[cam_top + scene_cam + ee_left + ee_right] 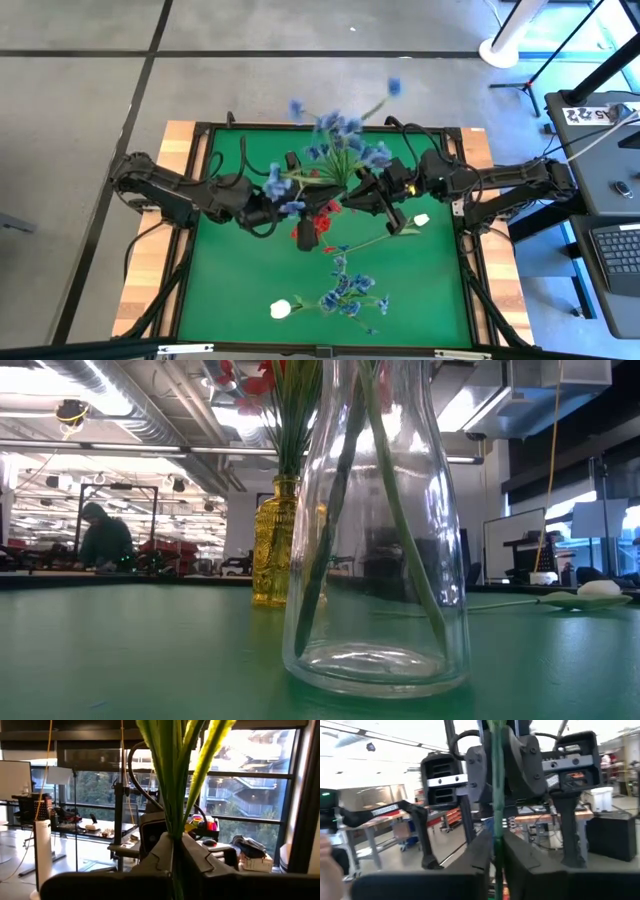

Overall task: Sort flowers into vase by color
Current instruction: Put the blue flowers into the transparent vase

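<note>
- High view: both arms reach in over the green table [230,290] and meet near its far middle, the left gripper [292,190] from the left and the right gripper [352,192] from the right.
- Between them stands a spray of blue flowers [345,140], its blossoms spreading toward the far edge.
- Red flowers [322,215] sit just near of the two grippers, at the table's centre.
- A second bunch of blue blossoms [350,292] stands in a clear glass vase on the near part of the table, with a white bud [281,309] just to its left.
- Another white bud [421,219] lies right of centre, its stem running back toward the middle.
- Left wrist view: the left gripper [176,865] has its fingers pressed together on a bundle of green stems [172,780] rising between them.
- Right wrist view: the right gripper [496,860] is clamped on a thin green stem [496,785], with the left arm's gripper facing it just beyond.
- Low view: a clear glass vase [375,530] stands close on the table with green stems inside; a yellow glass vase [275,540] holding red flowers stands behind it to the left.
- A person sits far off in the room at the left.
</note>
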You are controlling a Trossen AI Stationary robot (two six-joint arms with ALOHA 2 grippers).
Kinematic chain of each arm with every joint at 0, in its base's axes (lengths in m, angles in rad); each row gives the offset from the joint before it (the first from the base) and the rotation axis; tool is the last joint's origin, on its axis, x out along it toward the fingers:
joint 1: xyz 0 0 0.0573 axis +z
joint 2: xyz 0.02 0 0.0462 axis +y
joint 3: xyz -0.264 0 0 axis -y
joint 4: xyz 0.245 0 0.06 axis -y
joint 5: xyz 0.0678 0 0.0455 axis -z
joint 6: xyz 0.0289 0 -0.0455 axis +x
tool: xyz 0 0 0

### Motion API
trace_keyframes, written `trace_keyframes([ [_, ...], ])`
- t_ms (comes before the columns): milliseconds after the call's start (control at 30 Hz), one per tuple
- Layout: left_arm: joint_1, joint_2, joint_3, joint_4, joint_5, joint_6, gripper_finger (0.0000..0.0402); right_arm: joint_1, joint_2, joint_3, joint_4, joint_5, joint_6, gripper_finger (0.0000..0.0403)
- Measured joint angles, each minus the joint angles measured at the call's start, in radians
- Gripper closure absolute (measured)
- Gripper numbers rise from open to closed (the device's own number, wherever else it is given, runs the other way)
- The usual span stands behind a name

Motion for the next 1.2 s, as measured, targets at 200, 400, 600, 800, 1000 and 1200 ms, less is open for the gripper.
trace_keyframes([
  [200,-0.062,-0.027,0.000,-0.012,-0.044,0.009,0.0399,-0.001,-0.080,-0.001,-0.057,-0.038,0.000,0.0257],
  [400,-0.172,-0.092,0.000,-0.102,-0.167,-0.007,0.0400,-0.001,-0.229,-0.001,-0.254,-0.041,-0.062,0.0158],
  [600,-0.321,-0.093,0.000,-0.173,-0.116,-0.135,0.0401,-0.001,-0.413,-0.001,-0.442,0.067,-0.182,0.0139],
  [800,-0.440,-0.019,0.000,-0.190,-0.133,-0.184,0.0401,-0.001,-0.543,-0.001,-0.602,0.186,-0.225,0.0163],
  [1000,-0.477,0.113,0.000,-0.097,-0.132,-0.179,0.0401,-0.001,-0.574,-0.001,-0.763,0.262,-0.223,0.0180],
  [1200,-0.484,0.217,0.000,0.027,-0.140,-0.164,0.0401,-0.001,-0.536,-0.001,-0.783,0.277,-0.220,0.0183],
])
